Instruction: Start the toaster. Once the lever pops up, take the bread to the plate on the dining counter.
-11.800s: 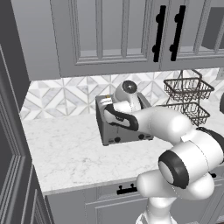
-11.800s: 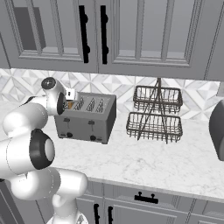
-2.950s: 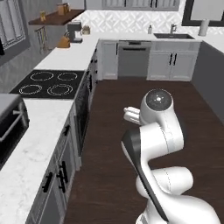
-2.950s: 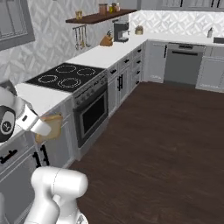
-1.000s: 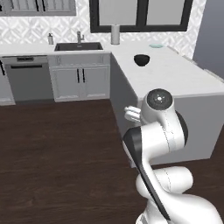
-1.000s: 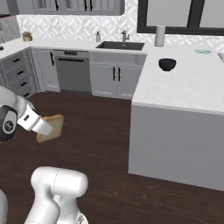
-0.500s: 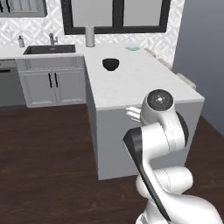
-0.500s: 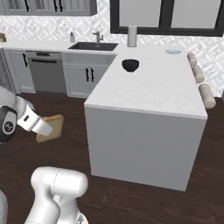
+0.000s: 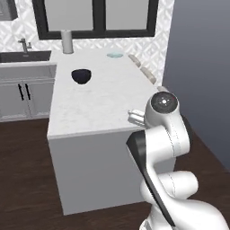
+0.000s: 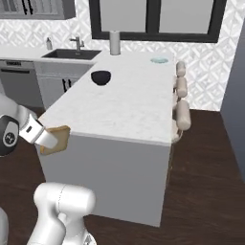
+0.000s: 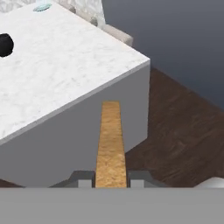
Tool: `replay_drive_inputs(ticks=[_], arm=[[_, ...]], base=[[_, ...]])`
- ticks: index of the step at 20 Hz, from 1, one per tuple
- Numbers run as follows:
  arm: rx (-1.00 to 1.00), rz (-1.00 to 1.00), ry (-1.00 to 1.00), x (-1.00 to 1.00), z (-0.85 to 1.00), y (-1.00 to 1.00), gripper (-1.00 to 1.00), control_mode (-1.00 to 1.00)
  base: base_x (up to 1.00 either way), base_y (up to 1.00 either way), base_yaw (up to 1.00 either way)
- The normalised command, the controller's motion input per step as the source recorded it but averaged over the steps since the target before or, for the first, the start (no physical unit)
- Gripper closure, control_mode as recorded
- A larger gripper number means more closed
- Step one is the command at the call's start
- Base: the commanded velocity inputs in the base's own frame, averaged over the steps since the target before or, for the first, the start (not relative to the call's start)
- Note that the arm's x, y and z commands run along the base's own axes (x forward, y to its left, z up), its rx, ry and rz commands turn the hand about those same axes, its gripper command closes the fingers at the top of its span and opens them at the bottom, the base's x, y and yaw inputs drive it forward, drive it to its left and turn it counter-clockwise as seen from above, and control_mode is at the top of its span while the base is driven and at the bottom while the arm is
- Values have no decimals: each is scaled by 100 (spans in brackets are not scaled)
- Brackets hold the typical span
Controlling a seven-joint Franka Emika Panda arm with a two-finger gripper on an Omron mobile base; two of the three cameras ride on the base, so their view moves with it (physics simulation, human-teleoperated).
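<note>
My gripper is shut on the bread, a golden-brown slice held a little above counter height just off the near corner of the dining counter. In the hand view the bread shows edge-on between the fingers of the gripper, pointing at the counter's side wall. The small pale plate lies at the far end of the counter, also seen as the plate and the plate. The toaster is out of view.
A black bowl sits on the counter's left part, bowl. Padded stools line the counter's right side. A sink and a grey cylinder stand at the back. Dark wood floor surrounds the counter.
The whole scene has shifted as the base moved: the dining counter is now nearer and more central. The bread stays held in the gripper the same way.
</note>
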Motion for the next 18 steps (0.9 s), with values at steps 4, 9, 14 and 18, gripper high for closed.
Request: replay_drive_inputs(ticks=[4,9,14,18], arm=[[0,0,0,0,0,0,100,100],[0,0,0,0,0,0,100,100],[0,0,0,0,0,0,100,100],[0,0,0,0,0,0,100,100]], base=[[67,-100,0],[36,-100,0],[30,-100,0],[61,-100,7]])
